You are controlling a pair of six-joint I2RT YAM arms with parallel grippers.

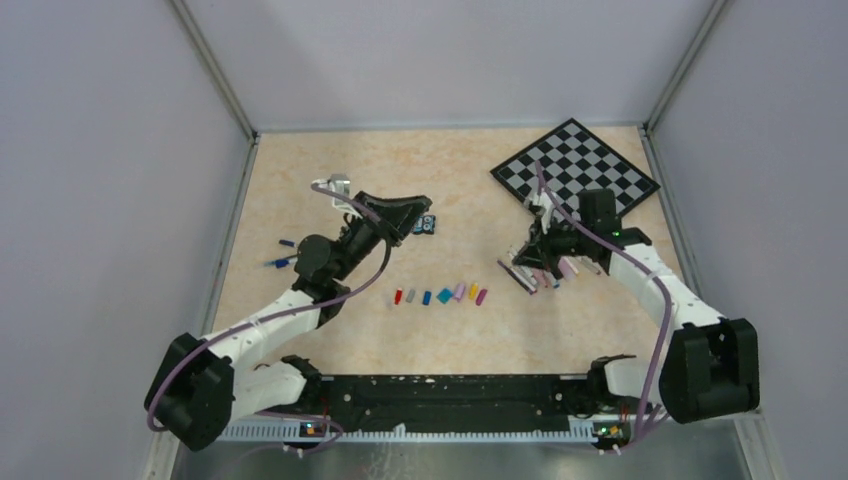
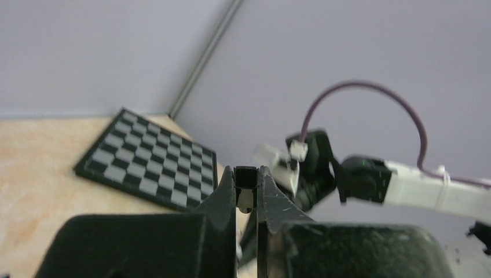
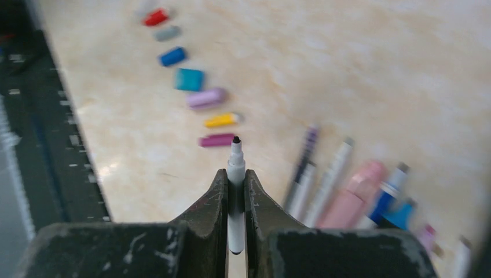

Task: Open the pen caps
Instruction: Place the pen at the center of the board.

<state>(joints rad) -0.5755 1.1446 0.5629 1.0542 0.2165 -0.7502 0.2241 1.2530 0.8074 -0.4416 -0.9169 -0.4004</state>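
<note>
Seven loose caps (image 3: 189,79) lie in a row on the table (image 3: 359,69), running from upper left toward ctr of the right wrist view: red, grey, blue, teal, lilac, yellow, magenta, none touching. I see the right gripper (image 3: 234,172) pressed tight on a white pen (image 3: 235,153), pinched on the barrel w/ its black tip bare and pointing up-frame. The tip lines up w/ the magenta cap's end in frame. More pens (image 3: 330,182) lie side by side at lower right of that frame, incl a fat pink marker (image 3: 354,194); they're blurred, so I can't count them. On the left wrist view the left gripper (image 2: 246,169) has its jaws nearly together, pinching a small black cap (image 2: 246,177) at the tips. Sth whitish sits under it, can't tell what. Chessboard (image 2: 151,159) sits mid-left behind it, right arm (image 2: 370,179) at right. Top view: cap row at lower ctr, btwn both arms.
</note>
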